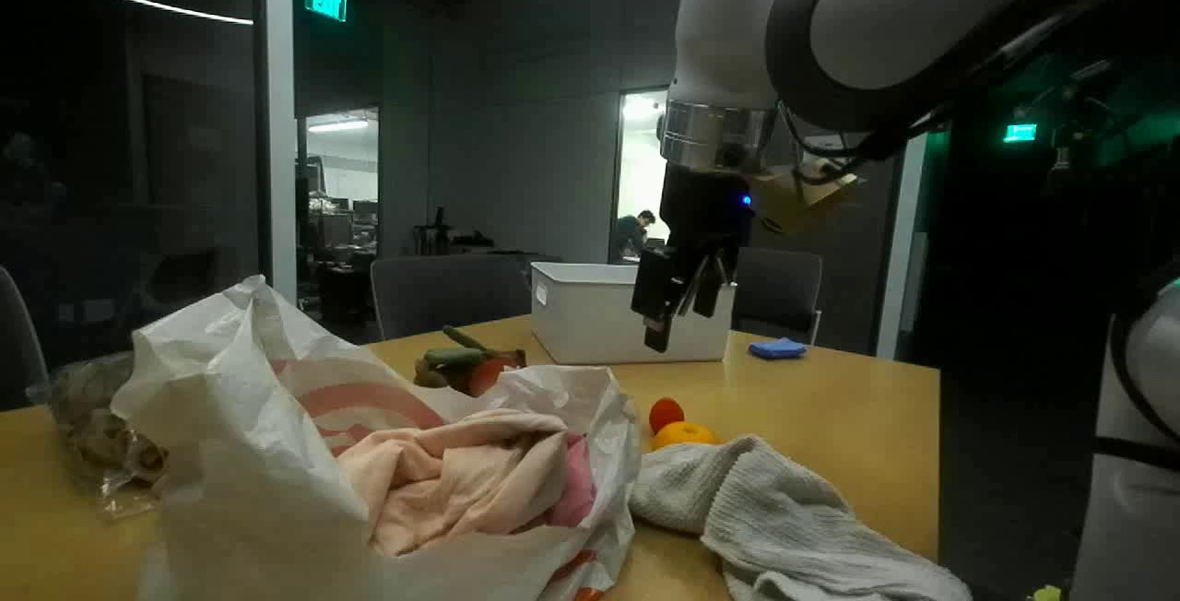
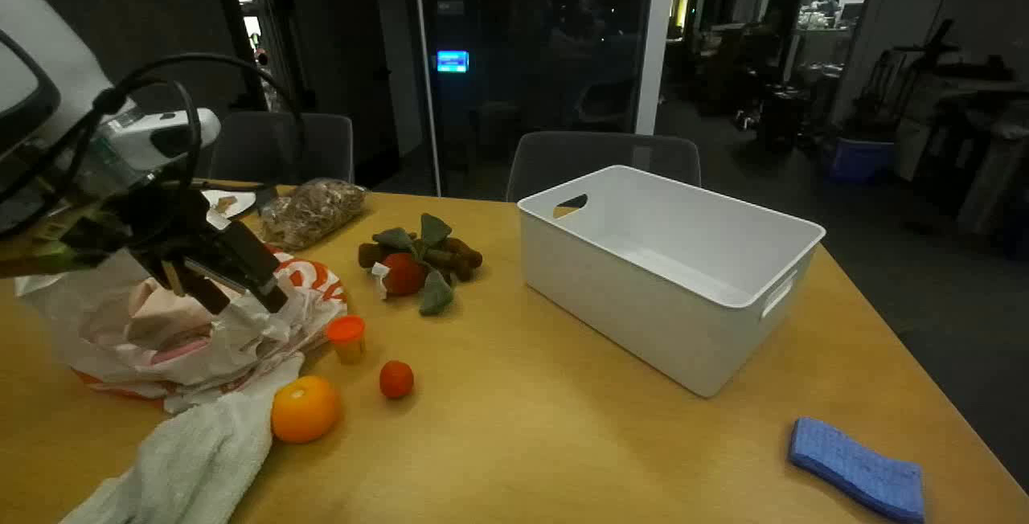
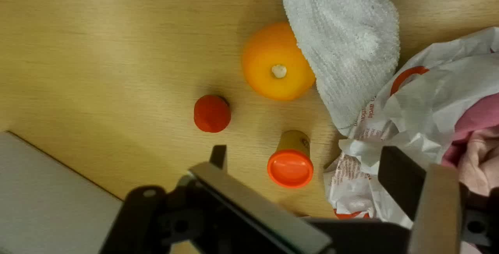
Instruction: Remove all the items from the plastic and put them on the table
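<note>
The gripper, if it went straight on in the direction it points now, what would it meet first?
Most likely the orange-lidded tub, which the wrist view shows between the open jaws. Depth is hard to judge, so the gripper might straddle it and meet the table first.

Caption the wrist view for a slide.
Open gripper framing a lidded tub, with orange, red item, cloth and bag nearby.

A green sign (image 1: pixel 325 2) reads "EXIT"; the bag (image 3: pixel 419 108) apparently says "avoid".
</note>
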You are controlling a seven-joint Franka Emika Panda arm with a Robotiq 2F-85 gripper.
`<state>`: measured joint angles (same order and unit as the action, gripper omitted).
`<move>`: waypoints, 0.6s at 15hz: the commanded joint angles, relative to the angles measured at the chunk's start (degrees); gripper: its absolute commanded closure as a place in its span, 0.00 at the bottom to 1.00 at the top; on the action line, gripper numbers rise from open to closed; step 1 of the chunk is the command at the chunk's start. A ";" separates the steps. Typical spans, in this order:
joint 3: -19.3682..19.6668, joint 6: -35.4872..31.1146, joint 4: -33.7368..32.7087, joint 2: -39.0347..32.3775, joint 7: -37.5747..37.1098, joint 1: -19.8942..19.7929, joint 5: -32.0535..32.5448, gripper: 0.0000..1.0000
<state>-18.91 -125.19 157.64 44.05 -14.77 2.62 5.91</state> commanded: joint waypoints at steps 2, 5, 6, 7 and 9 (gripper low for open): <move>1.03 0.23 -0.28 -0.18 -0.74 1.09 0.96 0.00; 1.03 0.23 -0.35 -0.14 -0.74 1.08 0.96 0.00; 1.03 0.23 -0.35 -0.13 -0.74 1.08 0.96 0.00; 1.03 0.23 -0.35 -0.13 -0.74 1.08 0.96 0.00; 1.43 0.15 -0.72 -0.80 -0.31 1.34 0.52 0.00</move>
<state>-18.83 -125.18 157.49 44.14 -14.77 2.66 5.91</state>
